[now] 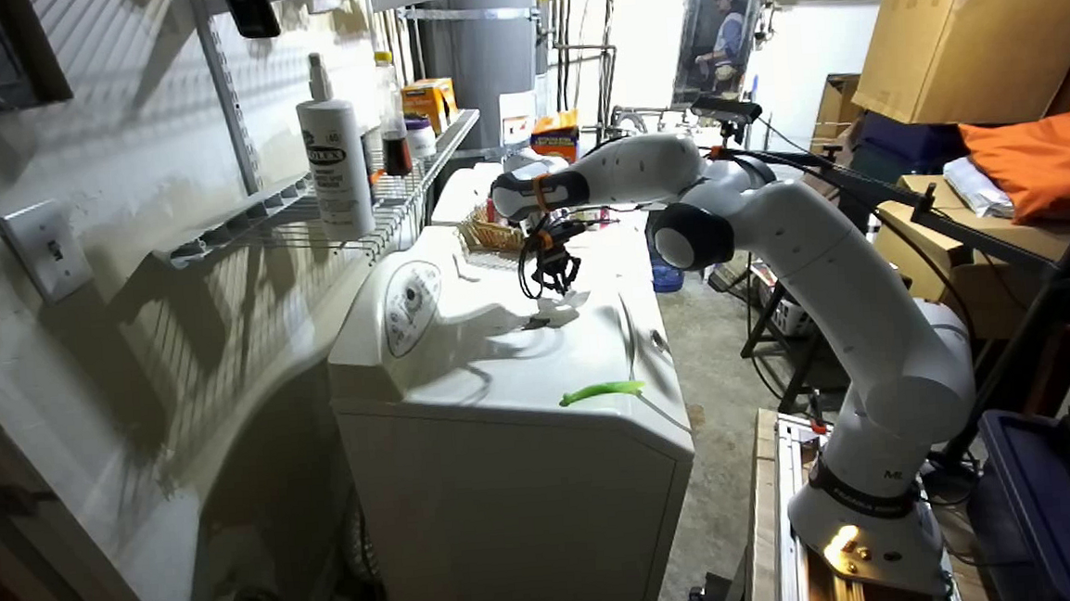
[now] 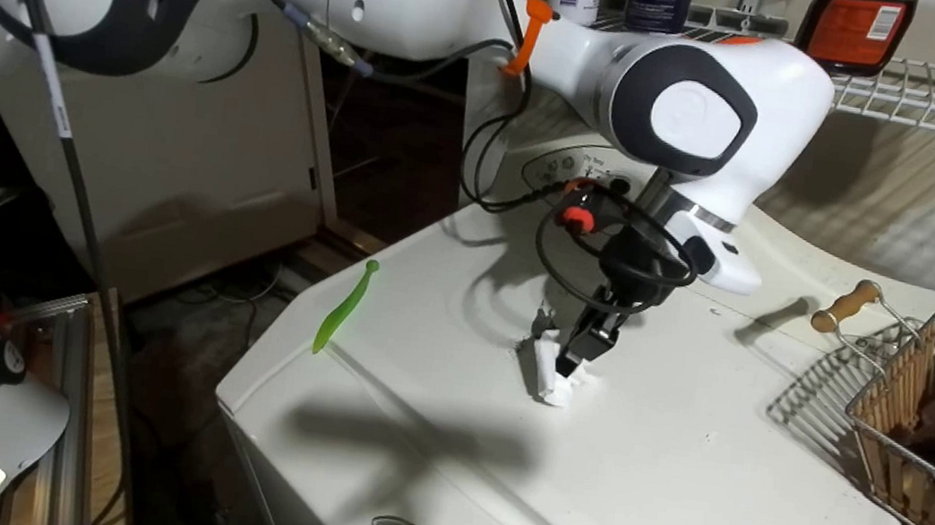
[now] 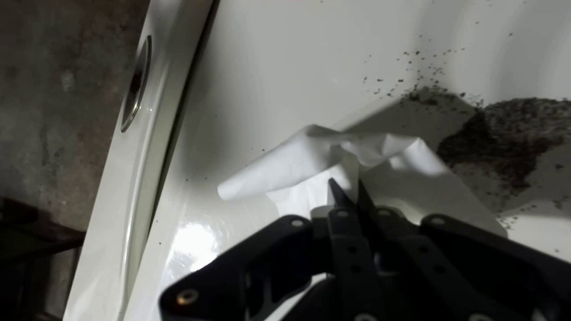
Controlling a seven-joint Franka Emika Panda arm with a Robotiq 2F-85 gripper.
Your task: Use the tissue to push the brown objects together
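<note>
The brown objects show in the wrist view as a dark brown patch of fine crumbs point(image 3: 513, 138) on the white machine top, with loose specks scattered around it. They also show in both exterior views, as a small dark patch point(image 1: 536, 323) and as dark bits point(image 2: 546, 318). The crumpled white tissue point(image 3: 285, 165) is in my gripper point(image 3: 345, 187); in an exterior view the tissue point(image 2: 545, 372) hangs at the fingertips, at or very near the surface. The fingers are nearly together with tissue between them. The tissue's edge lies beside the brown patch and partly covers that area.
A green stick-like object point(image 2: 344, 309) lies near one edge of the machine top point(image 2: 670, 506). A wire-and-wood basket point(image 2: 871, 420) with bottles stands at another end. A wire shelf point(image 1: 382, 226) with bottles runs above the control panel point(image 1: 412, 299).
</note>
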